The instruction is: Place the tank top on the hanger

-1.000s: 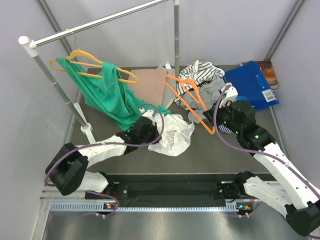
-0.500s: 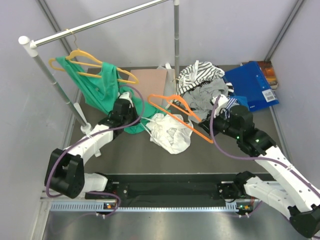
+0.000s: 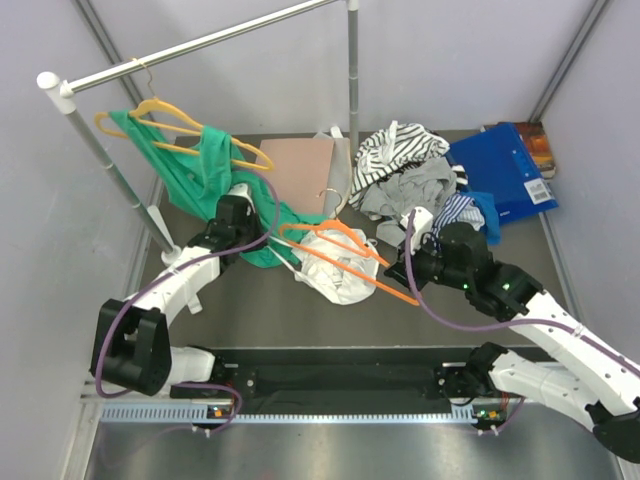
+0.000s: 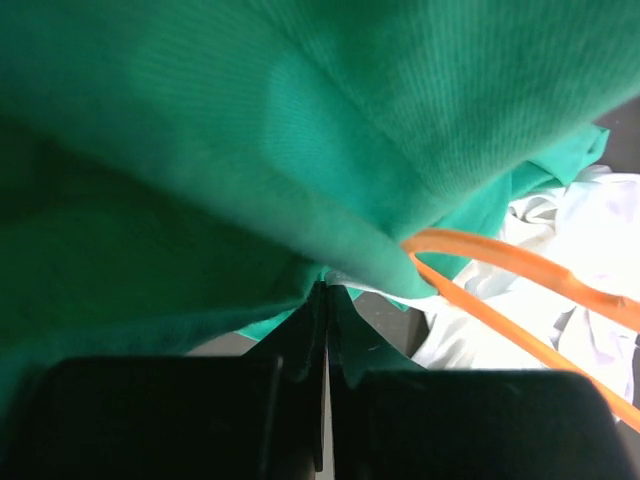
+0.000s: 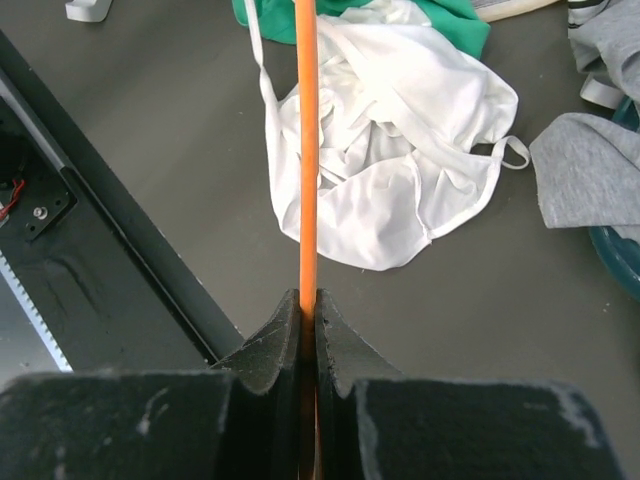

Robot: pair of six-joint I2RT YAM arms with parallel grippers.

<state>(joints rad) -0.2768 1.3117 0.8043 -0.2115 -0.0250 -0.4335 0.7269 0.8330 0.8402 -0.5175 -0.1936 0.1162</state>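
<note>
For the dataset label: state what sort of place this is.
Probably a walled robot test cell staged for clothes hanging: a metal garment rail, a green garment on a yellow hanger, clothes heaped on the table.

The tank top [image 3: 338,282] is thin white fabric with narrow straps. It lies crumpled in a loose heap on the table near the middle, with one strap loop spread out to the right and another strap trailing off to the far left. The hanger [image 5: 307,150] is bright orange, thin plastic. It slants across the heap from far left to near right, and the right gripper [image 5: 308,300] pinches its near right end. Whether it touches the fabric cannot be told.
</note>
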